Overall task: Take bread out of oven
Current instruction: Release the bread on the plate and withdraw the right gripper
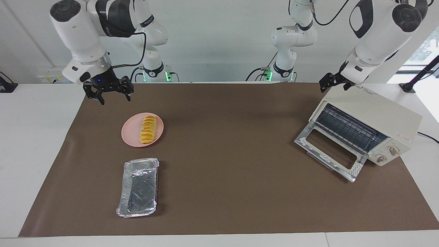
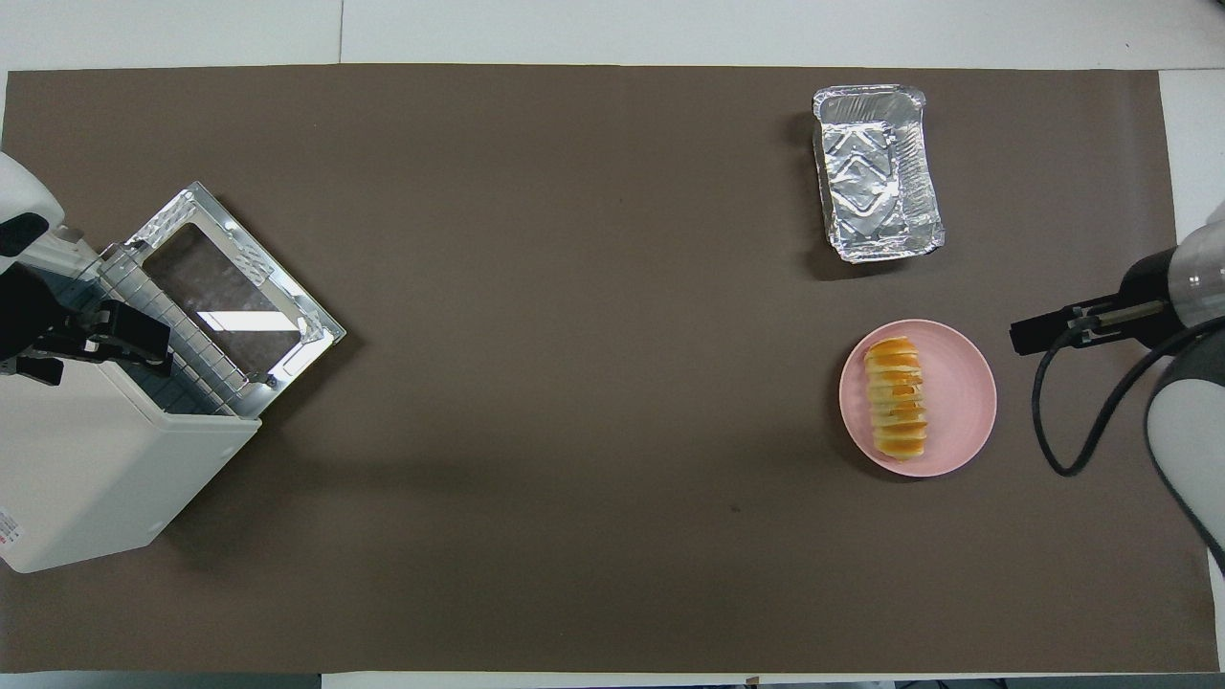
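Observation:
The bread (image 1: 148,129), a golden ridged loaf, lies on the round pink plate (image 1: 128,135) toward the right arm's end of the table; it also shows in the overhead view (image 2: 897,397) on the plate (image 2: 967,402). My right gripper (image 1: 111,95) is open and empty, raised in the air over the mat's edge beside the plate; it shows in the overhead view too (image 2: 1029,337). The cream-white oven (image 1: 384,113) stands at the left arm's end with its glass door dropped open and its wire rack bare. My left gripper (image 1: 330,82) waits over the oven's top edge (image 2: 124,344).
A crinkled silver foil tray (image 1: 139,187) lies on the brown mat farther from the robots than the plate, also in the overhead view (image 2: 876,172). The oven's open door (image 1: 329,151) juts out over the mat. A power cable trails off the oven's end.

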Motion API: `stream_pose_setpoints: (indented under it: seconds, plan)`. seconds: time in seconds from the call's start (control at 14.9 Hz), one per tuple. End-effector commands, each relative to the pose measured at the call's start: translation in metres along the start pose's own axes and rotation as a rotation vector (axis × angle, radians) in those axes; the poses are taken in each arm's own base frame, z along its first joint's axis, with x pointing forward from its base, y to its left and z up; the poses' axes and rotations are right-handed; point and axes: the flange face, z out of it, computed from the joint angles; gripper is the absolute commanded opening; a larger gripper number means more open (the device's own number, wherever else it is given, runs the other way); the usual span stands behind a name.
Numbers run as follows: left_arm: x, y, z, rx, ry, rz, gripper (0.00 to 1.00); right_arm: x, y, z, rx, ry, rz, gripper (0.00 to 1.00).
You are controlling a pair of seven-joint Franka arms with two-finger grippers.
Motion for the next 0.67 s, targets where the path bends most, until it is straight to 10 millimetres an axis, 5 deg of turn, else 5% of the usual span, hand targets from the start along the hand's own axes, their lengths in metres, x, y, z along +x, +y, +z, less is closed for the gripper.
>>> stream_pose_setpoints:
  seconds: [0.0, 0.6]
  plan:
    - [-0.006, -0.003, -0.003, -0.003, 0.001, -0.001, 1.00, -0.001, 0.016, -0.021, 0.033, -0.055, -0.022, 1.00]
    - [-0.006, -0.003, -0.003, -0.003, 0.001, -0.001, 1.00, 0.000, 0.030, -0.041, 0.023, -0.077, 0.002, 1.00]
